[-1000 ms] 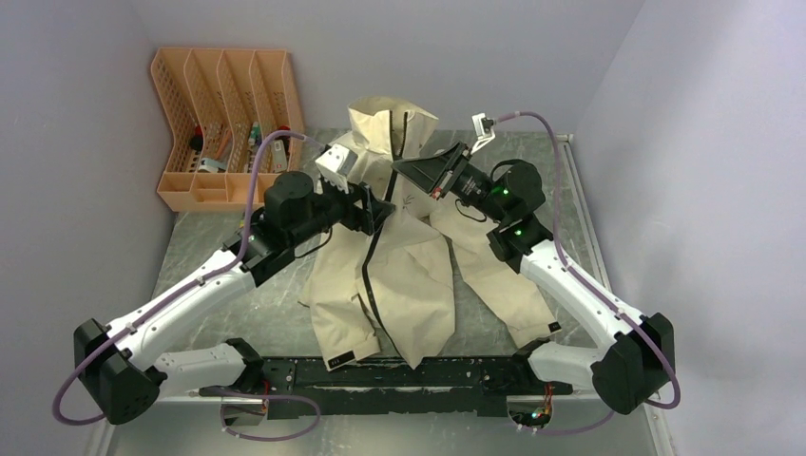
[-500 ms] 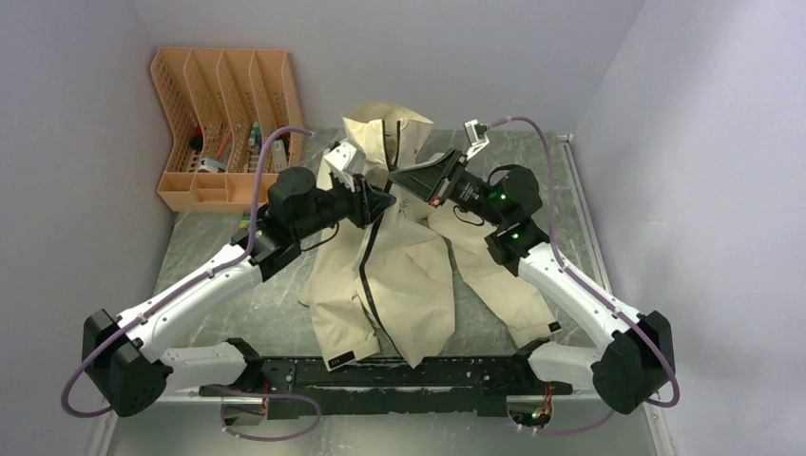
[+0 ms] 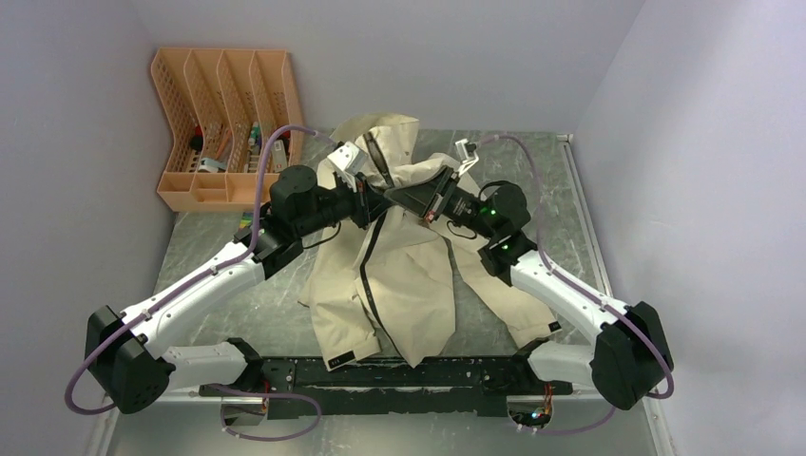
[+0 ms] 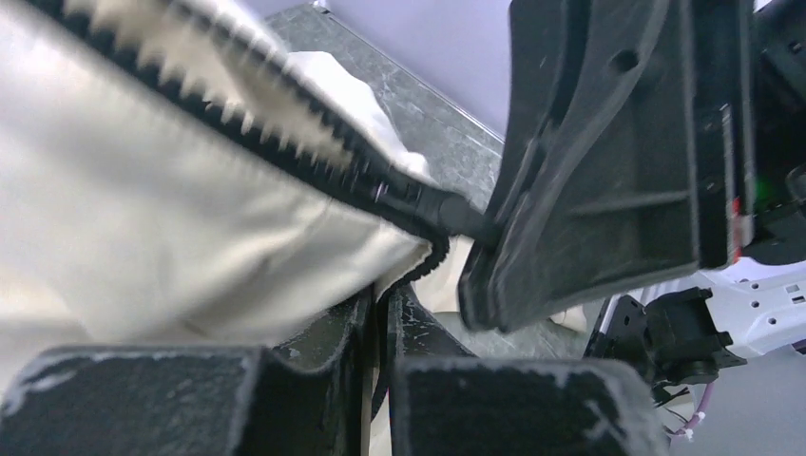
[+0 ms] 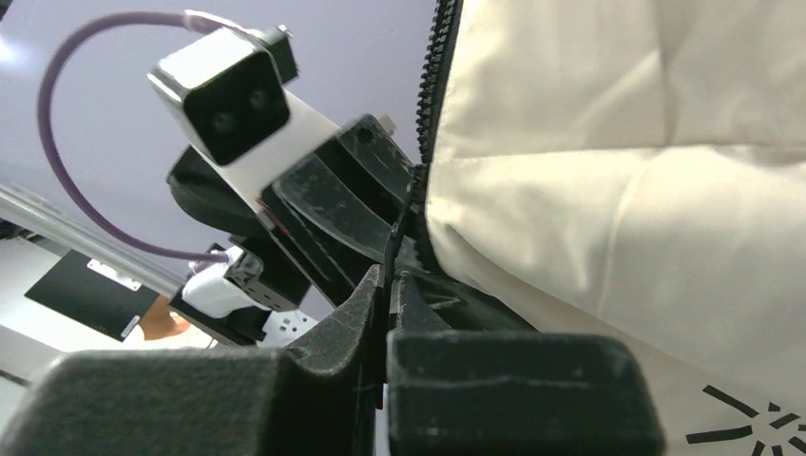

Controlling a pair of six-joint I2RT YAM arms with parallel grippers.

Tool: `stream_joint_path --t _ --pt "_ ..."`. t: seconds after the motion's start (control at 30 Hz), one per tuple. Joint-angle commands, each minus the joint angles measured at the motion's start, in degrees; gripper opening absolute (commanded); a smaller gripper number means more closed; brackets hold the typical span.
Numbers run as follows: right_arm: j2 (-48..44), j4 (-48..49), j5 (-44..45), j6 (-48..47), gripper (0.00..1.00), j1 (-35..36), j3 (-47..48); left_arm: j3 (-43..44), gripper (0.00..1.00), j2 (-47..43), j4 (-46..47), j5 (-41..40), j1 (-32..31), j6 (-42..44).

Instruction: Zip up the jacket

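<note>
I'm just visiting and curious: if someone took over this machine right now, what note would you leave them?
Left gripper: shut on the front edge of the jacket, beside the zipper, at chest height.
Right gripper: shut on a thin dark piece at the zipper, seemingly the pull.
Jacket: front up on the table, hem nearest the arms' bases.
Done: zipper looks joined from hem up to the grippers.
To do: draw it up to the collar, which gapes open.

One jacket (image 3: 409, 275), one orange rack (image 3: 223, 123), two arms: left arm (image 3: 204, 283), right arm (image 3: 563, 294).
</note>
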Motion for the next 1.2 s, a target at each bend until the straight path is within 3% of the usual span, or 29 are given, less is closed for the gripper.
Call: stream_joint_path --t 0.0,0.2,0.4,0.93,1.17 --pt "1.9 5.4 -2.4 2.6 0.0 2.2 -2.8 1.1 0.08 -0.9 6.0 1.6 0.7 0.6" --pt "2.4 6.5 -1.9 2.7 0.0 3.0 -2.8 0.5 0.08 -0.8 5.8 1.8 0.7 0.5" --pt "-0.1 1.0 -0.2 -1.8 0.0 3.0 -0.3 -1.4 0.08 -1.8 6.1 1.5 0.7 0.0" --pt "-6.8 -2.1 2.1 -3.1 0.0 3.0 -11.4 -2.5 0.08 -4.6 8.2 3.2 1.0 -1.3" --pt "-7.7 -2.7 4.4 -3.0 0.0 3.0 -12.0 -3.8 0.08 -5.9 10.5 8.0 1.0 -3.2"
